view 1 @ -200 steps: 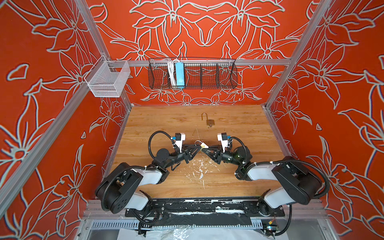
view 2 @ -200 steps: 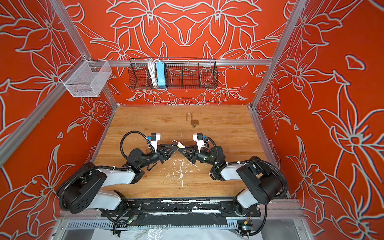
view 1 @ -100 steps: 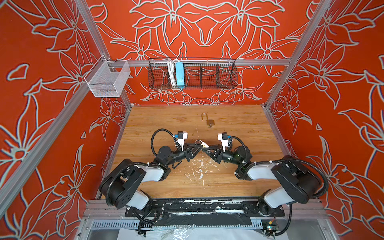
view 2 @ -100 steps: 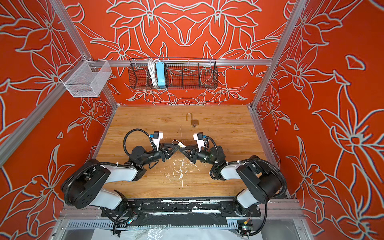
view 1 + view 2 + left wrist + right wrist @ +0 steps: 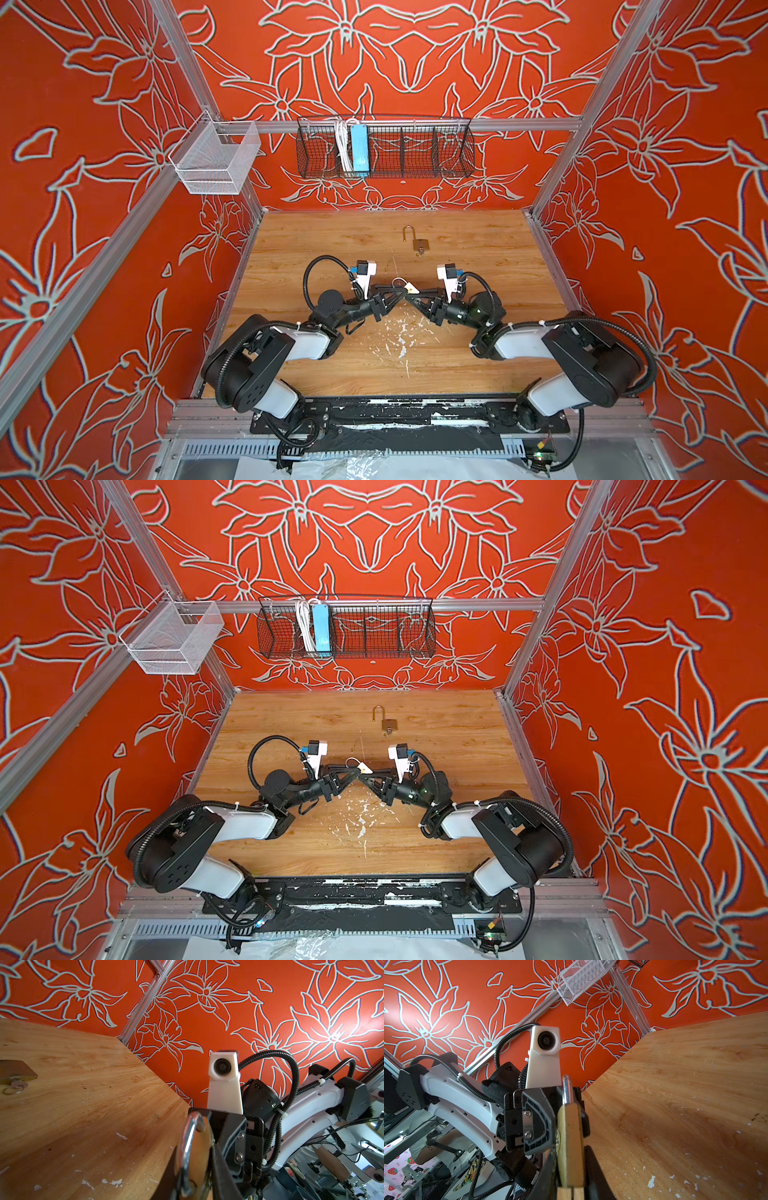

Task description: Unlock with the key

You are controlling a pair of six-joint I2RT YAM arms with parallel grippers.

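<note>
Red walls with pale flowers closed in the wooden table, whose top was scuffed white at 6 o'clock from its middle. Just past that patch my two arms stood nose to nose. My left gripper was closed on a brass padlock, one finger on each flat face, and the left wrist view showed that pinch plainly. My right gripper bracketed the same padlock from the other end. Whether it was pressing or had a sliver of slack, I could not tell. This padlock's shackle looked seated at both ends, and I saw no key in it.

Toward 12 o'clock, well apart from my fingers, a second padlock lay flat with its shackle swung open and the key in its keyhole. Beyond it, a wire basket hung at 12 o'clock and a white mesh basket at 10 o'clock.

I judged the far one already unlocked. The padlock I held looked locked, so fetching a key, seating it and turning it were all left.
</note>
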